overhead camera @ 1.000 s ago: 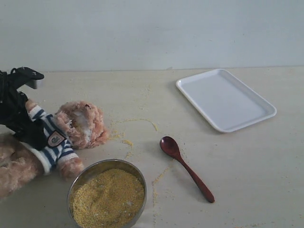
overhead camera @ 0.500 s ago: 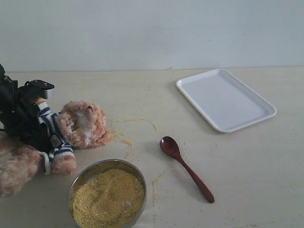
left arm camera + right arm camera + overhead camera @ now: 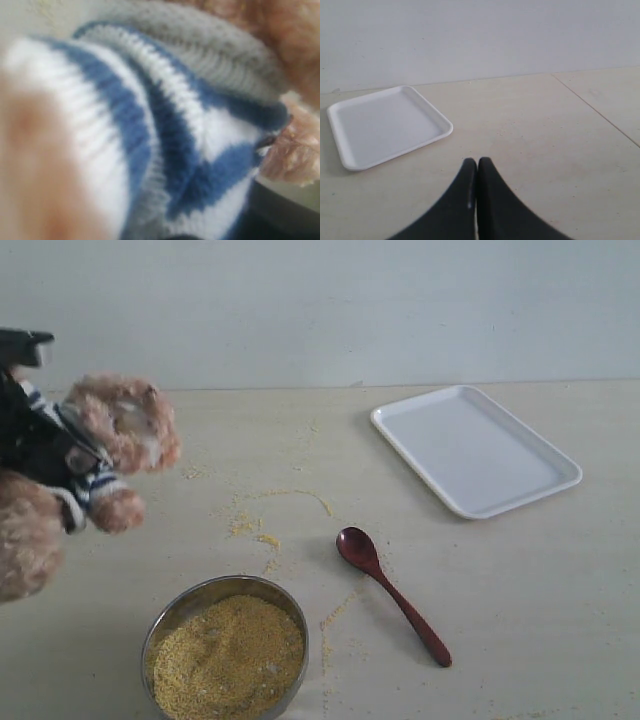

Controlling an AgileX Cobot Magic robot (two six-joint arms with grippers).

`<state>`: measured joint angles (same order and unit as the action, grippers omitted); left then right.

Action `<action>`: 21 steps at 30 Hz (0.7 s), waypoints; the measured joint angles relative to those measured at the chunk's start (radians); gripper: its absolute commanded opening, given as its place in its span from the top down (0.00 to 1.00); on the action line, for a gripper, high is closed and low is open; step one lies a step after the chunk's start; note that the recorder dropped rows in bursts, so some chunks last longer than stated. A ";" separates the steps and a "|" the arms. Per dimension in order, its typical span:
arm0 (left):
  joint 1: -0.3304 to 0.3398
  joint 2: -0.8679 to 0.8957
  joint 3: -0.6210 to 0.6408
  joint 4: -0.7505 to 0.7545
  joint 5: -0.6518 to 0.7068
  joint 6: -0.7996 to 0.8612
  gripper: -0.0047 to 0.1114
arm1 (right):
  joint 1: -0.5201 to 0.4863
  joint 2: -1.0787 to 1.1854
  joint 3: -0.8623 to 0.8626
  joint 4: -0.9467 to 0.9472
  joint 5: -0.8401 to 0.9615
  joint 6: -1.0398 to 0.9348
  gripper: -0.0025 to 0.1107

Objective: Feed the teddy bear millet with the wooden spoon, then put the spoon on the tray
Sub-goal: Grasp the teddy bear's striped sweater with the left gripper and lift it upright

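1. Plainly, the wooden spoon (image 3: pixel 395 600) lay untouched on the bench (image 3: pixel 560 620), near the middle of its near edge. Its long axis ran diagonally, with the oval bowl toward the far left and the handle tip toward the near-right corner.
2. The right gripper (image 3: pixel 477 172) had its fingers pressed together on nothing. Its wrist view showed only tray and bare bench, so which way the spoon lay from those fingers could not be told.
3. At the left edge, the left gripper (image 3: pixel 45 445) was clamped into the striped shirt of the teddy bear (image 3: pixel 110 430), holding it off the bench with its face toward the middle.
4. The right arm looked the likelier one for the spoon: it was free, and the handle pointed toward its side. Its fingers would need to part first.
5. A steel bowl (image 3: pixel 225 581) of millet (image 3: pixel 228 655) sat toward the near-left corner, near the spoon's bowl end, with loose grains (image 3: pixel 255 530) scattered between. The tray (image 3: pixel 475 445) lay toward the far-right corner, well apart. Nothing covered the handle.
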<state>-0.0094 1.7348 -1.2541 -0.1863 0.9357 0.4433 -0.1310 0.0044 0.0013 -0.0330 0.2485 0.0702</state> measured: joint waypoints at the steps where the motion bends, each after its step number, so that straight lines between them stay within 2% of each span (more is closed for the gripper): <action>1: 0.002 -0.037 0.000 -0.024 0.005 -0.018 0.92 | 0.000 0.000 0.000 0.000 0.000 0.000 0.98; 4: 0.010 -0.162 0.024 -0.144 0.032 -0.042 0.92 | 0.000 0.000 0.000 0.000 0.000 0.000 0.98; 7: 0.012 -0.258 0.109 -0.218 0.042 -0.046 0.92 | 0.000 0.000 0.000 0.000 0.000 0.000 0.98; 16: 0.067 -0.496 0.457 -0.244 -0.052 0.036 0.92 | 0.000 0.000 0.000 0.000 0.000 0.000 0.98; 21: 0.069 -0.639 0.593 -0.375 -0.149 0.033 0.92 | 0.000 0.000 0.000 0.000 0.000 0.000 0.98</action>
<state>0.0594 1.0963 -0.6615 -0.5611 0.7870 0.4763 -0.1310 0.0044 0.0013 -0.0330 0.2485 0.0702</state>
